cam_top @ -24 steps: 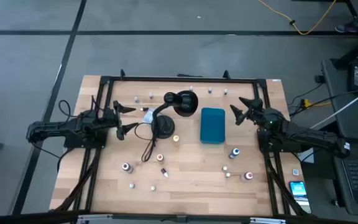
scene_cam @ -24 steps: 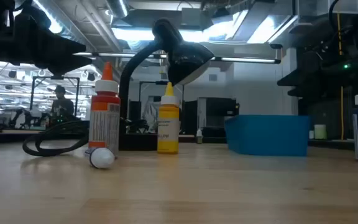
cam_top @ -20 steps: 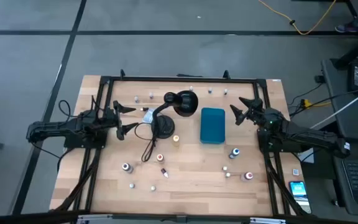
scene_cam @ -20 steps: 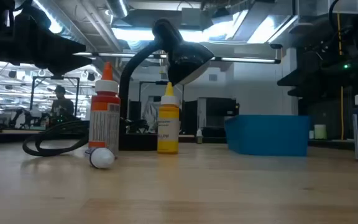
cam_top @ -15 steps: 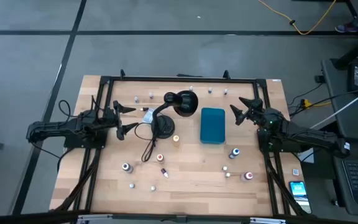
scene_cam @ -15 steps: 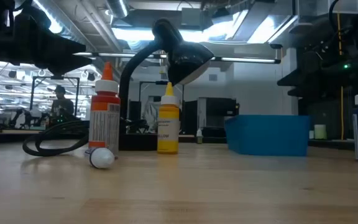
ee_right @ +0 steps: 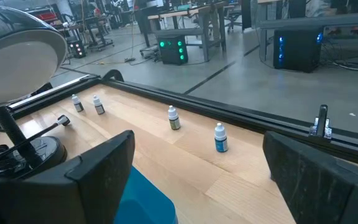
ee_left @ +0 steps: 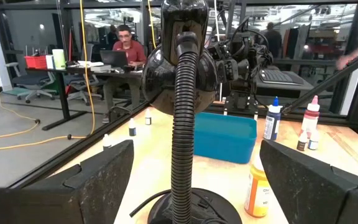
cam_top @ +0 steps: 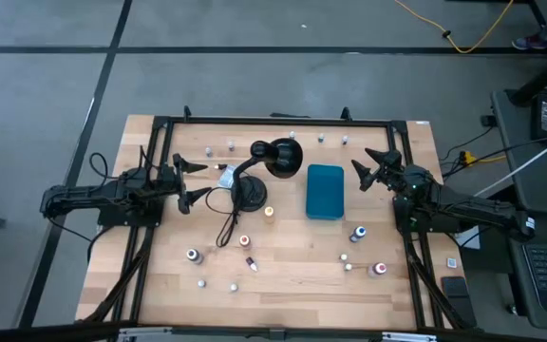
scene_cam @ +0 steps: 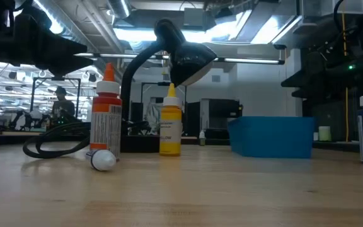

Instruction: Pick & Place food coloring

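The food coloring is several tiny dropper bottles [cam_top: 269, 213] scattered, mostly upright, over the wooden table: some along the far edge [cam_top: 231, 146], some near the lamp, some toward the near edge [cam_top: 357, 233]. The low view shows an orange bottle [scene_cam: 106, 113] and a yellow bottle [scene_cam: 170, 123] standing, with a white one [scene_cam: 103, 159] lying beside them. My left gripper [cam_top: 194, 180] hovers open left of the lamp, facing it [ee_left: 196, 149]. My right gripper [cam_top: 364, 166] hovers open right of the teal box, facing far-edge bottles [ee_right: 220, 138].
A black desk lamp [cam_top: 264, 166] with a coiled cord stands at the table's middle, and a teal rectangular box [cam_top: 325, 191] lies right of it. A black frame runs round the table's edge [cam_top: 273, 121]. Bare wood shows along the near edge [cam_top: 292, 294]. People sit in the room beyond.
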